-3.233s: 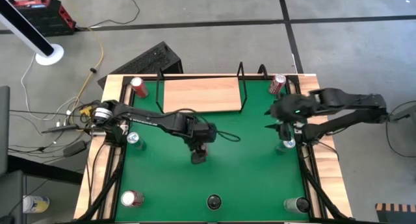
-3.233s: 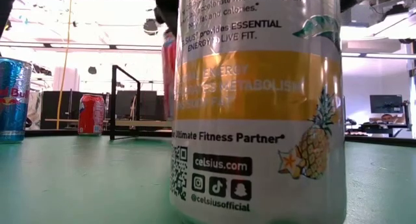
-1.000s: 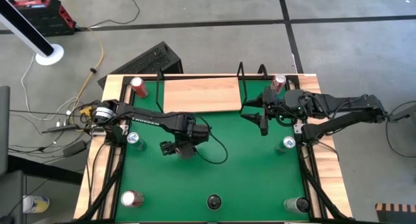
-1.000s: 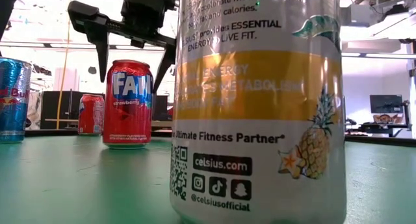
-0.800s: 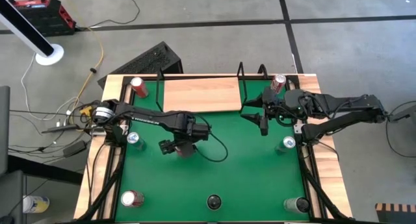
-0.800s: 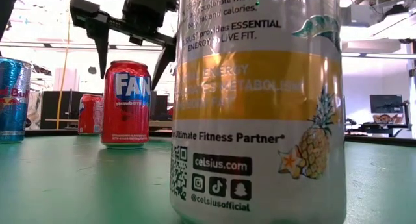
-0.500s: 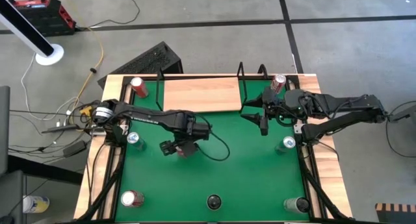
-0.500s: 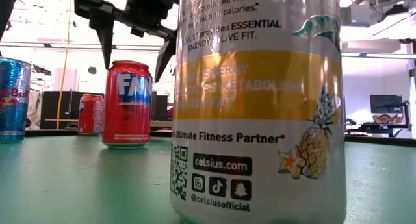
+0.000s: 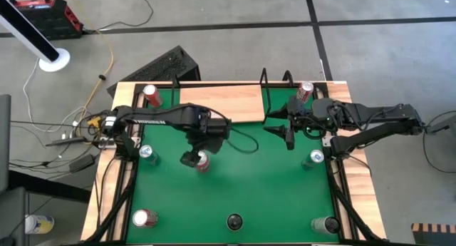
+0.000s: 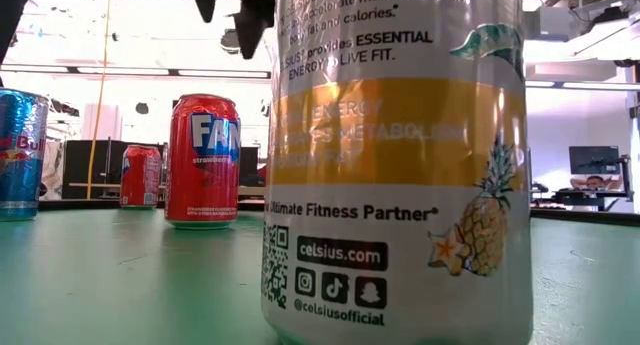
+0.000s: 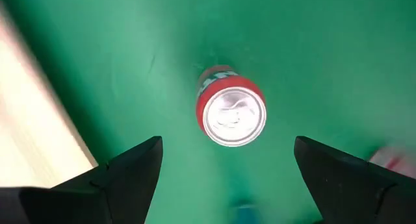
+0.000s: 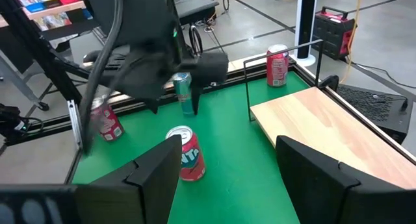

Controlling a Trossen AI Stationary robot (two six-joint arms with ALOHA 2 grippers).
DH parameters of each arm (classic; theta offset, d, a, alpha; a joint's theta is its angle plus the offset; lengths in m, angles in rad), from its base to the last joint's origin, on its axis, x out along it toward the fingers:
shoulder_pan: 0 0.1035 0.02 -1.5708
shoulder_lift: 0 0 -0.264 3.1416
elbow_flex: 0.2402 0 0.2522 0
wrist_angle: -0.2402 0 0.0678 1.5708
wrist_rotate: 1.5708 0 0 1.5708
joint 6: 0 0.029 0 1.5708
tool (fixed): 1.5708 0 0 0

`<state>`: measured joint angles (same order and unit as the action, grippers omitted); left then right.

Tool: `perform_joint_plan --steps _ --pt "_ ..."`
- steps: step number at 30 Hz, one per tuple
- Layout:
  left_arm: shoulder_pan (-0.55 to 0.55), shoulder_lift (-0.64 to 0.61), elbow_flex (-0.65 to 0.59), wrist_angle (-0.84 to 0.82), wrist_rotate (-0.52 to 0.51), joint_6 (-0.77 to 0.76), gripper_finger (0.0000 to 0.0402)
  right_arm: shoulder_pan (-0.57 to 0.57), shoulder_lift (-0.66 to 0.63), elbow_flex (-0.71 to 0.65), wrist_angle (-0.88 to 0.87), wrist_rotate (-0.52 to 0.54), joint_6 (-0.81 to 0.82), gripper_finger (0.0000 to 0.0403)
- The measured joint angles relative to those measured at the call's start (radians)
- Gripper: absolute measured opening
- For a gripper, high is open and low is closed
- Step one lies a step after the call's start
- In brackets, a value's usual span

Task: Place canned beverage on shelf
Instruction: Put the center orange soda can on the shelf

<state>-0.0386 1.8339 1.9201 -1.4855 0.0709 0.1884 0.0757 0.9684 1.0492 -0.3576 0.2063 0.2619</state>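
Note:
A red strawberry soda can (image 10: 203, 161) stands upright on its base on the green table (image 9: 263, 182), a little toward the near side of the shelf (image 9: 221, 103). My left gripper (image 11: 227, 178) hangs open straight above the can's silver top (image 11: 232, 115), pointing down, its fingers wide apart and clear of the can. In the low view only its fingertips (image 10: 228, 7) show, well above the can. My right gripper (image 12: 227, 178) stands open and nearly level over the table's right part (image 9: 280, 129), holding nothing.
A large pineapple-print can (image 10: 395, 165) stands close to the near edge. A blue can (image 10: 20, 153) and a red can (image 10: 140, 175) stand at the left. More cans (image 9: 305, 91) (image 9: 316, 157) (image 9: 144, 217) sit near the table's corners and sides.
My left gripper has set the red can down, let go of it and risen and has rolled about its own axis, and is now open. The can now stands on the table, further left than before. My right arm has risen and shifted sideways.

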Motion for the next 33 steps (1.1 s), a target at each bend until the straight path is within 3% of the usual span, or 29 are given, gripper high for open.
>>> perform_joint_plan --steps 3,10,15,20,26,33 --pt "-0.001 0.0 0.005 -0.051 0.001 -0.225 0.0332 0.0 0.0 0.0 0.0 0.0 0.0 0.0275" --pt "-0.014 0.0 0.005 -0.027 -0.011 -0.55 0.0332 0.0 0.0 0.0 -0.005 -0.003 -0.084 0.0275" --pt "-0.016 0.0 0.005 -0.023 -0.147 -0.868 0.0328 0.0 0.0 0.0 -0.021 -0.077 -0.154 0.0275" --pt "-0.052 0.0 0.004 -0.026 -0.2 -1.144 0.0321 0.0 -0.002 0.0 -0.093 -0.131 -0.164 0.0275" --pt "-0.08 0.0 -0.014 -0.015 -0.252 -1.277 0.032 0.001 -0.019 0.001 -0.195 -0.134 -0.157 0.0275" --pt "-0.088 0.0 -0.147 0.091 -0.2 -1.273 0.032 0.001 -0.04 0.001 -0.219 -0.137 -0.158 0.0275"
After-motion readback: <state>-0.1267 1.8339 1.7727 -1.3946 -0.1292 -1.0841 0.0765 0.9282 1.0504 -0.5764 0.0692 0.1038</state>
